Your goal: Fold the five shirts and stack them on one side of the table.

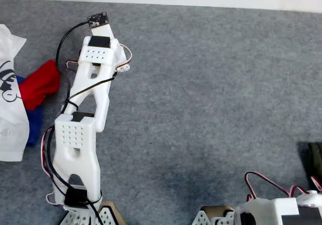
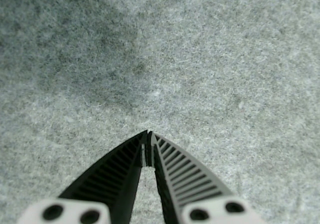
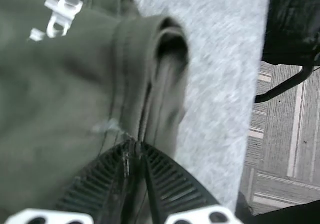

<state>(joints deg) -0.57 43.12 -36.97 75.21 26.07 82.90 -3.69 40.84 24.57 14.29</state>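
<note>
Olive shirt (image 3: 65,93) pinched in right pincer (image 3: 134,148); left pincer (image 2: 149,136) closed, empty.

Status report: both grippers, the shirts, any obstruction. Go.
Left gripper shut, empty, over table. Right gripper shut on green shirt. White shirt, red shirt, blue shirt at table edge. Nothing blocking.
</note>
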